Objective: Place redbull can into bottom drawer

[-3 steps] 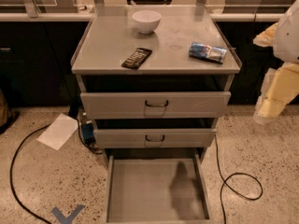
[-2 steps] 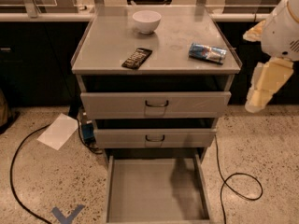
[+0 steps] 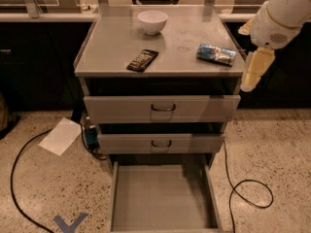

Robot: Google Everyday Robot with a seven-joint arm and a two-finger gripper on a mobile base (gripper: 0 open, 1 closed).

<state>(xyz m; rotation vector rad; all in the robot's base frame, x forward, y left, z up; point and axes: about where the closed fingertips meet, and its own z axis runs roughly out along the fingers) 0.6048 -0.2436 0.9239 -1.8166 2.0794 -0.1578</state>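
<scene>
The redbull can (image 3: 216,54), blue and silver, lies on its side on the right part of the grey cabinet top (image 3: 116,47). The bottom drawer (image 3: 163,198) is pulled out toward the camera and its flat grey floor shows. My gripper (image 3: 253,71), cream-coloured under a white arm (image 3: 282,13), hangs in the air just off the cabinet's right edge. It is to the right of the can and a little lower in the view, apart from it.
A white bowl (image 3: 152,22) stands at the back of the cabinet top and a dark snack bar wrapper (image 3: 143,60) lies near its front. The two upper drawers (image 3: 163,108) stick out slightly. Black cables (image 3: 245,191) and a white paper (image 3: 60,136) lie on the floor.
The arm and gripper have moved left, back and a little down, from beside the upper drawer to next to the cabinet top's right edge. The can and the drawers have not moved.
</scene>
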